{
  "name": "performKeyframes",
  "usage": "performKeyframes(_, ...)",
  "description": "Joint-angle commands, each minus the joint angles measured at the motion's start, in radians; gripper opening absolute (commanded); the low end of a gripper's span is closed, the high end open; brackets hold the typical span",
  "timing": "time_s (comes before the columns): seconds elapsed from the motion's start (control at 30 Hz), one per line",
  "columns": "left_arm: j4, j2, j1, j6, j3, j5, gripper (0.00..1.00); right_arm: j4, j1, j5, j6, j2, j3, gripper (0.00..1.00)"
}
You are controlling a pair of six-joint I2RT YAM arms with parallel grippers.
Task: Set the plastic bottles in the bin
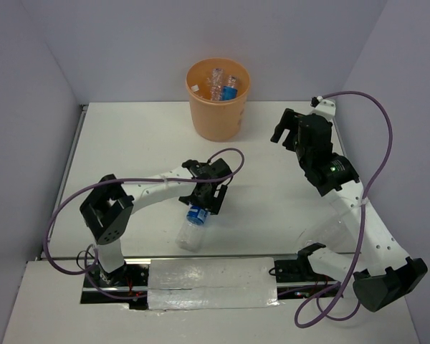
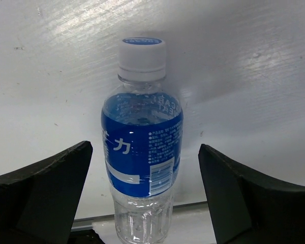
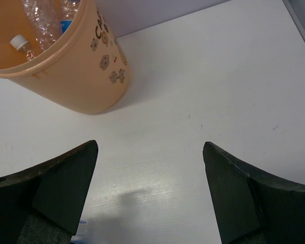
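Presently, left to right:

1. White flat table [image 1: 129,143]. It carries everything listed below, and both arms are mounted at its near edge.
2. Left gripper [image 1: 206,197], black, two-fingered. Its jaws are spread wide and hover low over item 3. In the left wrist view one finger [image 2: 56,188] stands on each side of the bottle, with a clear gap on both sides, so nothing is gripped.
3. Small clear crinkly plastic bottle with a blue label [image 1: 193,228]. It lies on the table near the front edge, left of centre, between the left jaws. The white cap [image 2: 142,53] points away from the arm bases, and the clear base points toward the near edge.
4. Strip of silver tape [image 1: 211,283]. It lies flat along the near edge, between the two arm bases.
5. Round orange plastic bin [image 1: 216,118], tapered toward its base. It stands upright at the far middle of the table, well apart from item 3.
6. Plastic bottles inside the bin [image 1: 216,82]. Clear crinkled bodies, one blue label and one white cap are visible, but the exact count cannot be told.
7. Right gripper [image 1: 287,132], black, two-fingered. Its jaws are spread wide and empty, above bare table to the right of the bin.
8. Purple cable [image 1: 388,143]. It loops over the right arm.
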Motion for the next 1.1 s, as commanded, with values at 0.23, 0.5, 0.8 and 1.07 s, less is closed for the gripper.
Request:
performKeyframes(0.23,0.004,0.057,-0.008,0.016,-0.028,-0.101,0.92,0.022,-0.006,-0.011,0.011,0.011,0.047,0.91)
performKeyframes(0.5,0.003,0.034,-0.006,0.050,0.003,-0.087,0.69,0.021,-0.005,-0.006,0.006,0.012,0.061,0.91)
performKeyframes(0.8,0.027,-0.116,0.122,0.204,0.339,-0.049,0.60,0.019,-0.005,0.021,-0.025,0.000,0.087,0.91)
performKeyframes(1.07,0.078,0.124,0.377,0.334,1.067,0.037,0.63,-0.037,-0.004,0.073,-0.098,-0.023,0.143,0.91)
